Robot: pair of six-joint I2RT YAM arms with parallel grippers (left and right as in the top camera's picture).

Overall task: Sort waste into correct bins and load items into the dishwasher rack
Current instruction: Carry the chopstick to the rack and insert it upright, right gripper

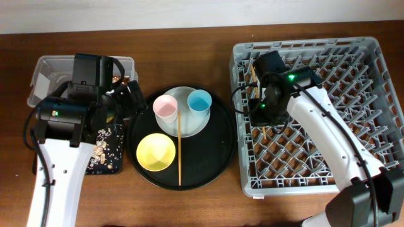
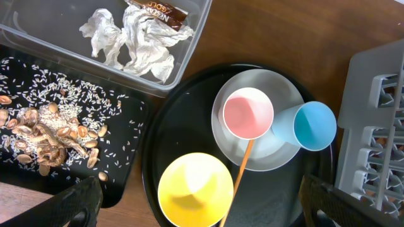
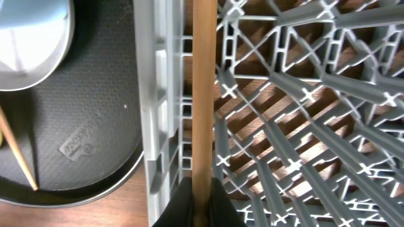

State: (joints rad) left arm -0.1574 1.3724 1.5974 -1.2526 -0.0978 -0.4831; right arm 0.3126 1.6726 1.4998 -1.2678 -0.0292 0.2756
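Note:
My left gripper (image 2: 205, 211) is open and empty above the yellow bowl (image 2: 196, 189) on the round tray. The pink cup (image 2: 248, 113) and light-blue cup (image 2: 314, 125) stand on the grey-green plate (image 2: 278, 151). One chopstick (image 2: 241, 167) lies beside the bowl. My right gripper (image 3: 202, 205) is shut on the other chopstick (image 3: 203, 88), over the left edge of the dishwasher rack (image 1: 353, 94). The napkin (image 2: 136, 41) and wrapper (image 2: 158, 12) lie in the clear tub (image 2: 189, 58). Food scraps (image 2: 44, 135) lie in the shallow black tray (image 2: 129, 167).
The large round black tray (image 1: 214, 157) sits between the bins and the rack. The clear tub (image 1: 50, 66) is at the back left, partly under my left arm. Bare wooden table runs along the front.

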